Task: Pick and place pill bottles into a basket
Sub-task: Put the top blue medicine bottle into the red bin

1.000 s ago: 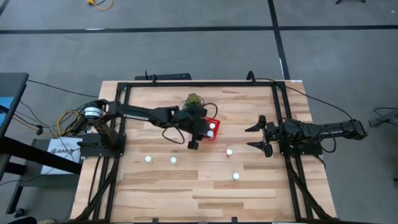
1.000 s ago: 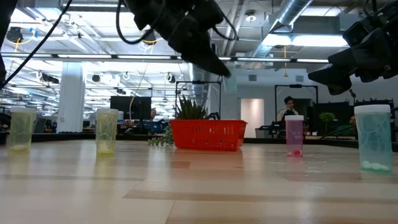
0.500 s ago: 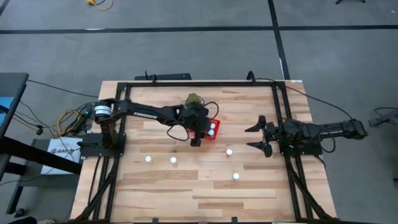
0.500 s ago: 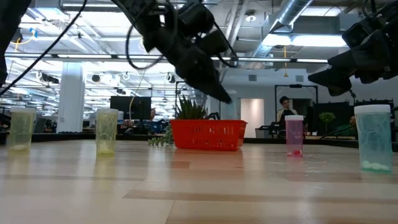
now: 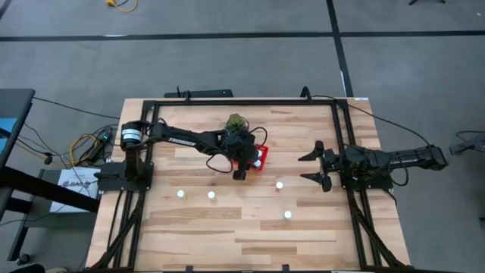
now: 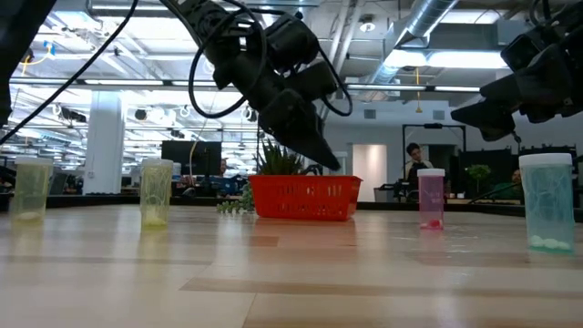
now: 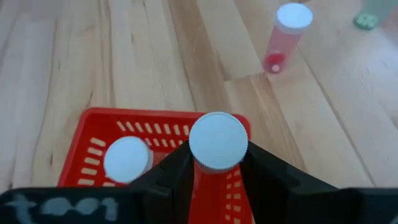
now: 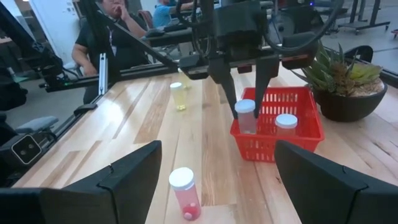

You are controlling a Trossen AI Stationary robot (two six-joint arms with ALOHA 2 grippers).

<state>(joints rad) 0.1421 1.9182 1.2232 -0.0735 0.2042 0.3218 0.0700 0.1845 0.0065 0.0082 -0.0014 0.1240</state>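
Observation:
The red basket (image 5: 262, 156) stands at mid-table, also in the low view (image 6: 305, 198) and the right wrist view (image 8: 292, 134). One white-capped pill bottle (image 7: 127, 159) stands inside it. My left gripper (image 7: 217, 180) is above the basket's right side, shut on another pill bottle (image 7: 217, 140), which also shows in the right wrist view (image 8: 245, 116). Several more bottles stand upright on the table: two at near left (image 5: 180, 194) (image 5: 211, 195), two at near right (image 5: 279, 184) (image 5: 287, 214). My right gripper (image 5: 314, 166) is open and empty, above the table's right side. My left gripper pinches the bottle between its two fingers (image 7: 171, 177), on the bottle's sides just under the white cap (image 8: 245, 106). The fingers come from above, pointing down. The bottle hangs upright, cap up, over the basket's right wall; whether its bottom is inside the basket I cannot tell.
A potted green plant (image 5: 236, 121) stands just beyond the basket. A black frame (image 5: 242, 101) runs around the table's edges. People sit in the room beyond the table (image 8: 112, 28). Bare wood lies along the near edge (image 5: 242, 243).
My left gripper has gone down toward the basket with the bottle still between its fingers; the bottle has stayed upright and now hangs level with the basket's rim. My right arm has kept still.

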